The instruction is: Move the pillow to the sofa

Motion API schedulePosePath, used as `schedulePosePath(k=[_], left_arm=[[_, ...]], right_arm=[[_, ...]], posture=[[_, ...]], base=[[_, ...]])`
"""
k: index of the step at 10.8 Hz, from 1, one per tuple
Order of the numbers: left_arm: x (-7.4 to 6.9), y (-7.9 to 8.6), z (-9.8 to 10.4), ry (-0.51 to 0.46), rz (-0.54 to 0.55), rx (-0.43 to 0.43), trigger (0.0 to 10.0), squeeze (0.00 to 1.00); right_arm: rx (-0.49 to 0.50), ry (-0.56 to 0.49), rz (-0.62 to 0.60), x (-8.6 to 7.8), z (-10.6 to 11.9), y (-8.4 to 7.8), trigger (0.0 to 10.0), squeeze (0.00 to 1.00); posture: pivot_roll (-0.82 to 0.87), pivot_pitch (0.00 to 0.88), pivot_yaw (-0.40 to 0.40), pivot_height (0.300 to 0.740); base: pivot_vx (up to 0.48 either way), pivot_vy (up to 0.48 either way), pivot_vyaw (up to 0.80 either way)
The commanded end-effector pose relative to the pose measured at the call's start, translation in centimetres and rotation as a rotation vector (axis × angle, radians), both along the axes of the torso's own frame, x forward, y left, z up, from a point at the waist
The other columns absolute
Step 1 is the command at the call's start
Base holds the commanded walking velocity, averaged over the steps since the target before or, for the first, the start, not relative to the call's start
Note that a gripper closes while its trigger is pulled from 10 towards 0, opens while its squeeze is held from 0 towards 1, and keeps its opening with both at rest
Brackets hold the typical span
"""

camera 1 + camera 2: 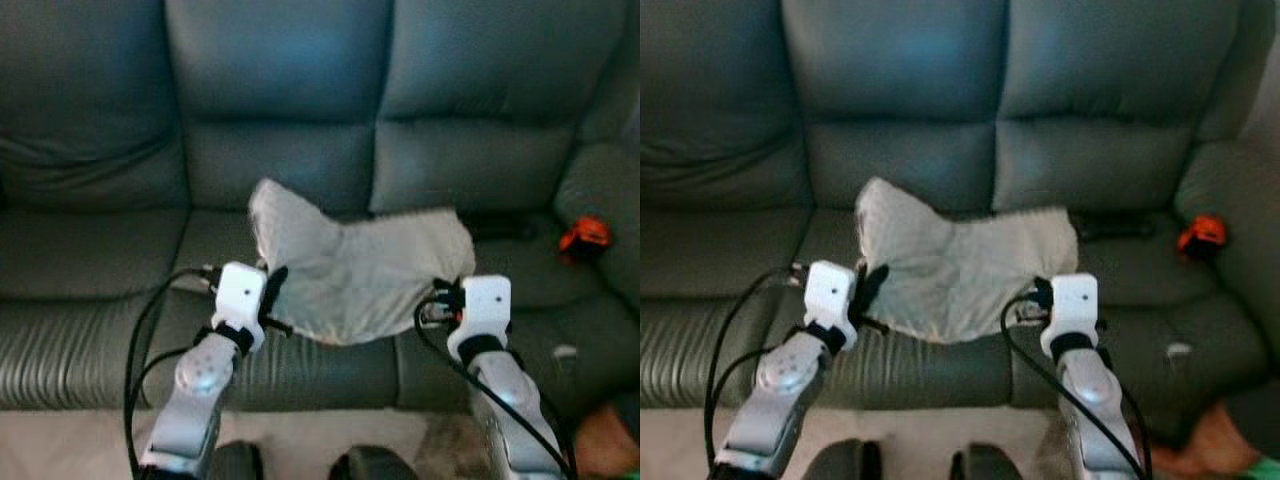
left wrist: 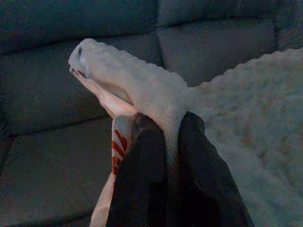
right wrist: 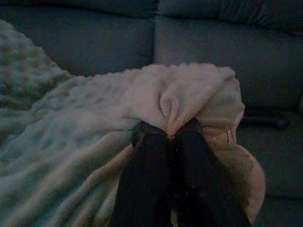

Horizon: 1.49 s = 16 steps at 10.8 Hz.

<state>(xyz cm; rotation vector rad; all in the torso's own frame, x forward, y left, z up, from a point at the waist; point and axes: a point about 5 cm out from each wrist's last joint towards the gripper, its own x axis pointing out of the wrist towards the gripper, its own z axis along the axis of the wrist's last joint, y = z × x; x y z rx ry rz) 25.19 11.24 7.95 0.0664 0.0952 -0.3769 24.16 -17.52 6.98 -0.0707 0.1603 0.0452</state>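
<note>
Left wrist view puts me right behind the left tool (image 2: 173, 142), whose two black fingers (image 2: 142, 179) are pinched together on a fold of the pillow (image 2: 246, 123) near one corner. That corner rises into a peak beyond the fingertips, and a pale underside with red printing shows beside the fingers, which the head views do not give me. From the right wrist view I see the right tool (image 3: 170, 137) likewise clamped on a bunched fold at the pillow's opposite end, with a smoother cream fabric hanging beneath the fleece.

From the head views, I read the pillow's long axis as running across the robot, from the left tool (image 1: 272, 290) to the right tool (image 1: 445, 298). Its left corner points up toward the backrest, while the middle sags between my two grips. It hangs limp and flattened, off-white, with a nubby fleece surface, over the front edge of the middle seat of the dark grey-green sofa (image 1: 100, 250).

An orange and black object (image 1: 584, 236) lies on the sofa's right seat, well apart from the pillow.
</note>
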Motion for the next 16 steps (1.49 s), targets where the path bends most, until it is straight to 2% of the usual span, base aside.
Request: schedulePosePath(k=[1, 7, 13, 16], left_arm=[[0.4, 0.4, 0.4, -0.024, 0.018, 0.002, 10.0, 0.00], [0.5, -0.4, 0.7, -0.035, 0.010, -0.012, 10.0, 0.00], [0.0, -0.2, 0.4, -0.042, 0.022, -0.007, 10.0, 0.00], [0.1, 0.7, 0.2, -0.037, 0.052, 0.000, 10.0, 0.00]], right_arm=[[0.005, -0.033, 0.026, 0.3, 0.7, 0.6, 10.0, 0.00], [0.004, -0.031, 0.034, 0.2, 0.6, 0.6, 10.0, 0.00], [0.003, -0.027, 0.036, 0.3, 0.4, 0.6, 10.0, 0.00], [0.004, -0.019, 0.036, -0.1, 0.3, 0.7, 10.0, 0.00]], posture=[[-0.08, 0.119, -0.047, 0.740], [-0.08, 0.122, -0.049, 0.740], [-0.08, 0.128, -0.055, 0.740], [-0.08, 0.144, -0.060, 0.740]], base=[[0.000, 0.000, 0.00], [0.000, 0.452, 0.00], [0.000, 0.000, 0.00], [0.000, 0.000, 0.00]])
